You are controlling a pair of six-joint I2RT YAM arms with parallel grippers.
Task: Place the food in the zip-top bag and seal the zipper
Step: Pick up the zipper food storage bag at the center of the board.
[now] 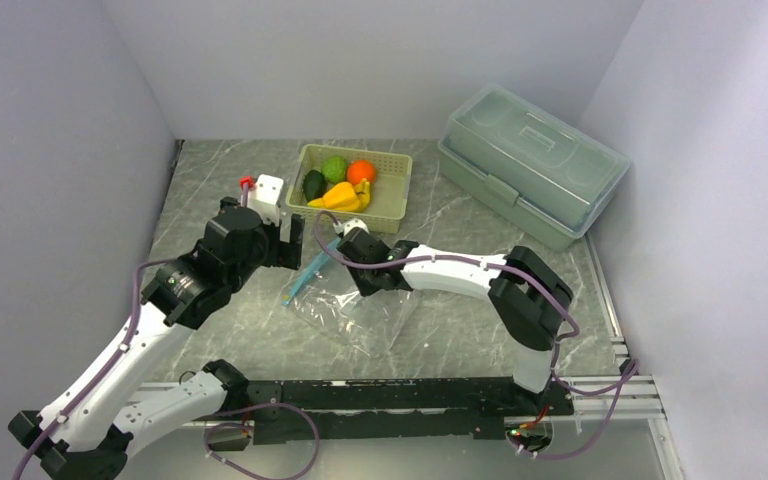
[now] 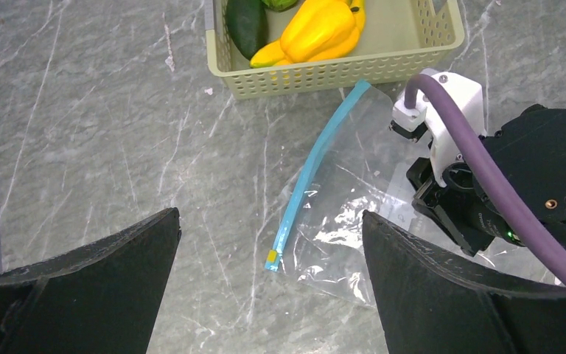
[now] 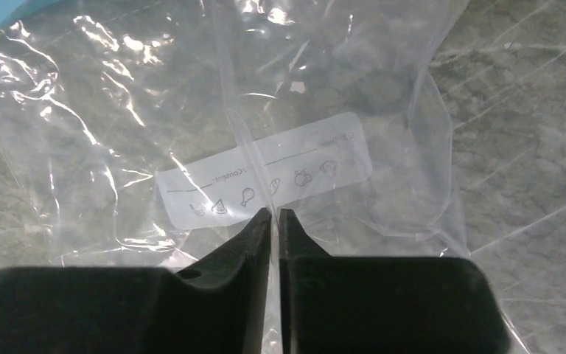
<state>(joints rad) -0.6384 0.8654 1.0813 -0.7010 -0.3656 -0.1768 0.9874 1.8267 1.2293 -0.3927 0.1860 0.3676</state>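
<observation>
While the left tool [image 2: 269, 221] hangs spread wide above the table [image 2: 81, 125], the right tool [image 3: 275, 215] is clenched on a fold of the clear bag [image 3: 103, 110], beside its white label [image 3: 324, 158]. The bag lies flat on the table just beside the green basket [image 2: 339, 74], its blue zipper [image 2: 311, 168] curving toward the basket wall. The food [image 2: 317, 29] sits in the basket.

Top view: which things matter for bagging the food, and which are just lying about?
Job:
- zip-top bag
- its light blue zipper
- orange ball
- bumpy green fruit
- dark green avocado
- yellow-orange pepper
- yellow bananas

Lying about:
- pale green basket, which only holds the food
- translucent lidded box
</observation>
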